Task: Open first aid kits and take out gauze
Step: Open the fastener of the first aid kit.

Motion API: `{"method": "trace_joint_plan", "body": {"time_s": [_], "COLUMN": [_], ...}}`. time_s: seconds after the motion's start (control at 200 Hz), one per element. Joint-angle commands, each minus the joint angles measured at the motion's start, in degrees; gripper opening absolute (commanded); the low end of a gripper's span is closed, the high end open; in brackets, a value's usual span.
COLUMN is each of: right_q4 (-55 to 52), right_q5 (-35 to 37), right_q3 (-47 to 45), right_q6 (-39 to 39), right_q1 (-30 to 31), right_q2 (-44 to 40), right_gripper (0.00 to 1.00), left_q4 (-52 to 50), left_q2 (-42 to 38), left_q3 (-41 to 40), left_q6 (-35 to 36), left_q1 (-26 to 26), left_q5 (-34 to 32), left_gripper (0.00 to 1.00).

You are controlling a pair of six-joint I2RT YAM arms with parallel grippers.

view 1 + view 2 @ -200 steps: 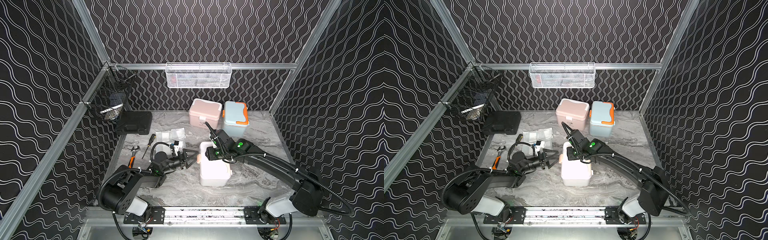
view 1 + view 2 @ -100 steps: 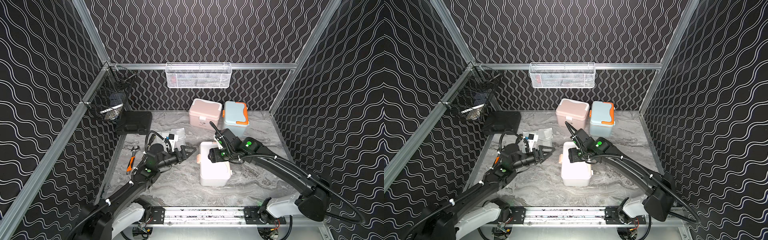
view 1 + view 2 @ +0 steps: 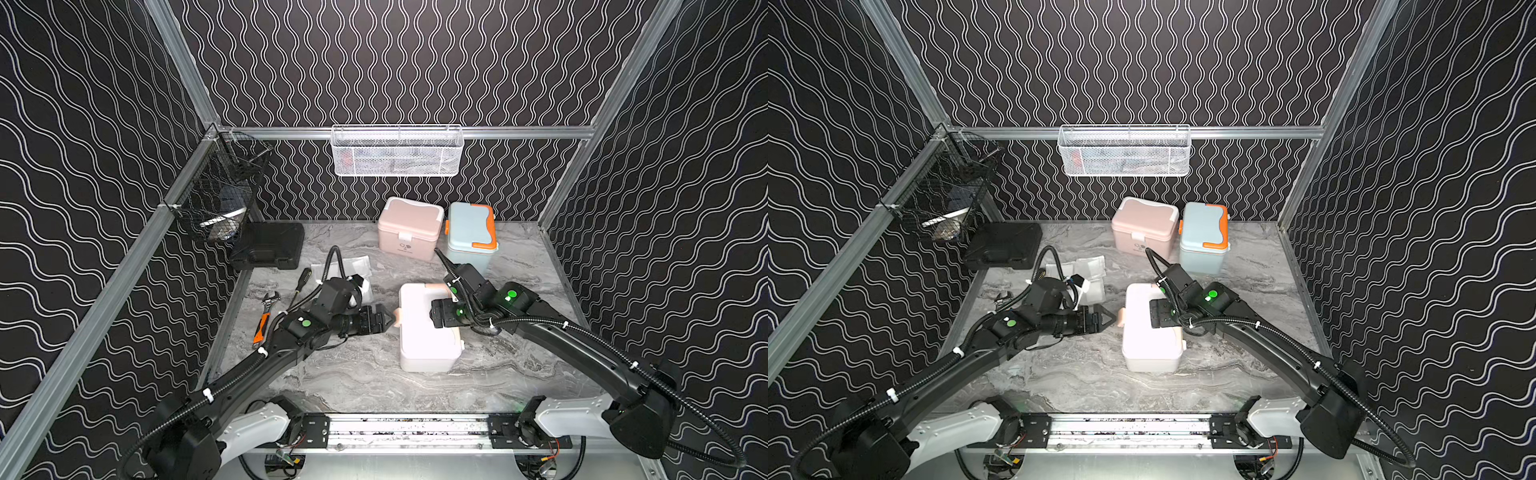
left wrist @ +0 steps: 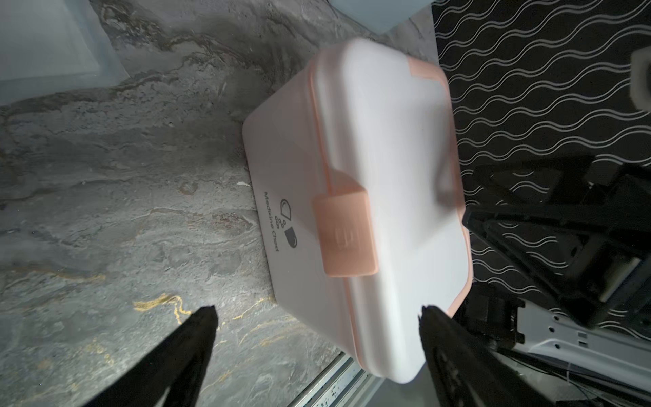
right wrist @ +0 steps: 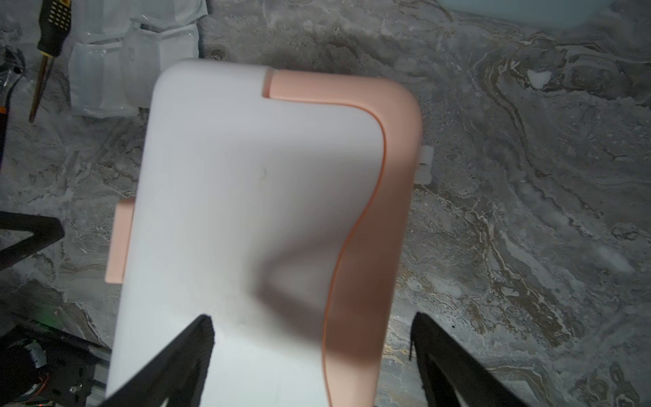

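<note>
The white kit sat mid-table with its lid shut. The pink kit and blue kit stood side by side at the back, both closed too. A few gauze packets lay loose on the table, well clear of any box.

In both top views the left gripper pointed at the white kit's side, just short of it. The right gripper hung over the lid, but the jaws were hard to judge from up there.

The wrist cams sorted that out. Left wrist showed that gripper's fingers spread wide with nothing between them. It also showed the peach latch facing them, folded down, with "Medicine Chest" printed beside it. No top view caught that.

Right wrist showed the right gripper's jaws wide apart and empty as well, with the peach handle lying flat on the lid in the gap between them. Couldn't tell how far above the lid they were. That view also had a screwdriver right beside the gauze.
</note>
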Motion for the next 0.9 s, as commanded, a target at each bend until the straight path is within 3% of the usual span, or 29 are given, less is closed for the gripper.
{"method": "trace_joint_plan", "body": {"time_s": [0.0, 0.335, 0.576, 0.891], "right_q4": [1.48, 2.3, 2.86, 3.73], "right_q5": [-0.92, -1.85, -2.69, -4.35], "right_q3": [-1.28, -4.35, -5.77, -6.73], "right_q6": [0.61, 0.17, -0.58, -1.59], "right_q1": [-0.22, -0.83, -1.44, -2.59], "right_q2": [0.1, -0.56, -1.85, -3.35], "right_gripper": [0.9, 0.9, 0.9, 0.9], "left_q4": [-2.44, -2.29, -3.78, -5.8], "left_q2": [2.95, 10.72, 8.76, 3.99], "left_q3": [2.4, 5.66, 2.48, -3.03], "left_q6": [3.13, 5.29, 5.16, 5.47], "left_q1": [-2.29, -2.6, -1.48, 4.85], "left_q5": [-4.7, -5.1, -6.85, -6.38], "left_gripper": [0.95, 0.97, 0.97, 0.97]}}
